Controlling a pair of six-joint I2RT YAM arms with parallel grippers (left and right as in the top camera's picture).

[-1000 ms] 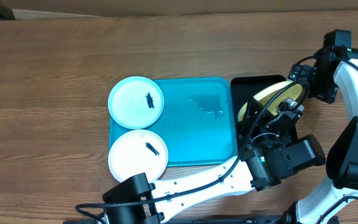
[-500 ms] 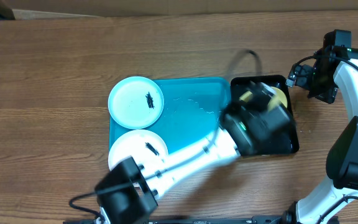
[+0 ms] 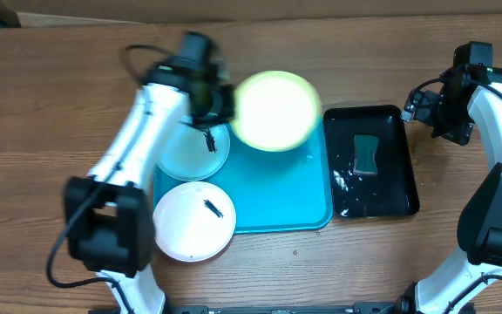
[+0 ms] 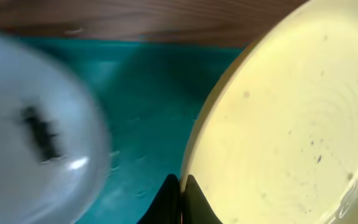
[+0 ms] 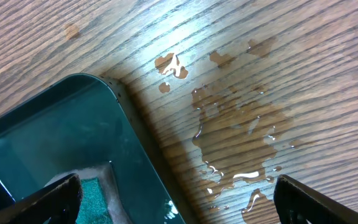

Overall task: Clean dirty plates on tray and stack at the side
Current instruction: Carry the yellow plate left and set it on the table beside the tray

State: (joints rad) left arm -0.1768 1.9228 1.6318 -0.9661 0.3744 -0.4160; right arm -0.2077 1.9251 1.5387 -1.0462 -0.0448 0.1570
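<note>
The left gripper [image 4: 180, 202] is pinched tight on the rim of the yellow-green plate [image 4: 284, 118], its two fingertips meeting over the plate's edge. An edge grip like this leaves the whole plate face free and lets the arm carry the plate level. Seen from overhead, the plate [image 3: 275, 111] hangs in the air over the far edge of the turquoise tray [image 3: 277, 196], just right of the cyan plate [image 3: 181, 153]. Its face shows only faint specks and no dark mark, so it is probably already washed and on its way to a stacking spot, though that is a judgement.

The cyan plate lies on the far left corner of the tray, partly under the left arm. The white plate [image 3: 190, 222] lies on the near left corner, hanging over the rim. Each carries a dark smear [image 3: 213, 208], so both look not yet cleaned.

To the right of the tray, touching it, is a black tray [image 3: 390, 196] holding a green sponge [image 3: 366, 154] and some foam; this looks like the washing station.

The right gripper [image 5: 179, 205] is spread wide and has hold of nothing. It hovers off the far right corner of the black tray, above a puddle [image 5: 241, 143] on the wooden table [image 3: 59, 105], seemingly parked out of the way.
</note>
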